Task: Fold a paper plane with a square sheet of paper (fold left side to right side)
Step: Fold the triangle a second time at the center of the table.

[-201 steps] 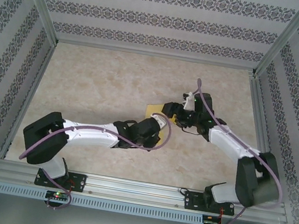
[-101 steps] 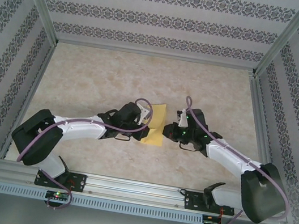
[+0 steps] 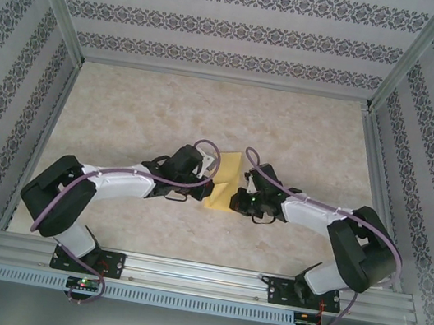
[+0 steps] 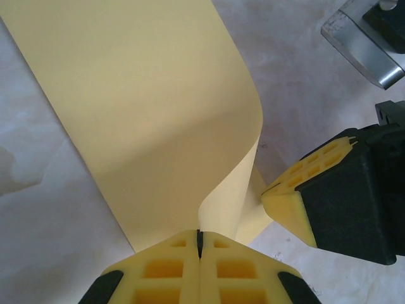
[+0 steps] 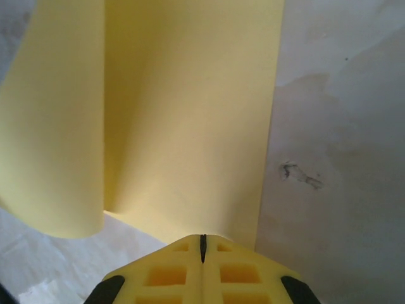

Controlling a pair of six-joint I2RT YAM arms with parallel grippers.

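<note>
The square sheet of paper (image 3: pixel 228 171) is bright yellow and lies mid-table between both arms. In the left wrist view the sheet (image 4: pixel 145 114) has one side lifted into an upright curl, and that curl runs into the closed slit of my left gripper (image 4: pixel 199 237), which is shut on it. My left gripper (image 3: pixel 208 183) is at the sheet's left edge. My right gripper (image 3: pixel 236 197) is shut at the right edge, its yellow fingertips (image 4: pixel 288 190) resting on the flat layer. In the right wrist view the sheet (image 5: pixel 190 114) lies ahead of the shut right gripper (image 5: pixel 202 244).
The marbled tabletop (image 3: pixel 143 108) stretches open behind and to both sides of the paper. Patterned walls and aluminium rails (image 3: pixel 182 269) enclose it. A metal bracket of the right arm (image 4: pixel 361 38) hangs near the sheet's far right.
The right gripper has shut and moved down to the sheet's right edge. The left arm has shifted up and left, uncovering the paper and lifting its edge.
</note>
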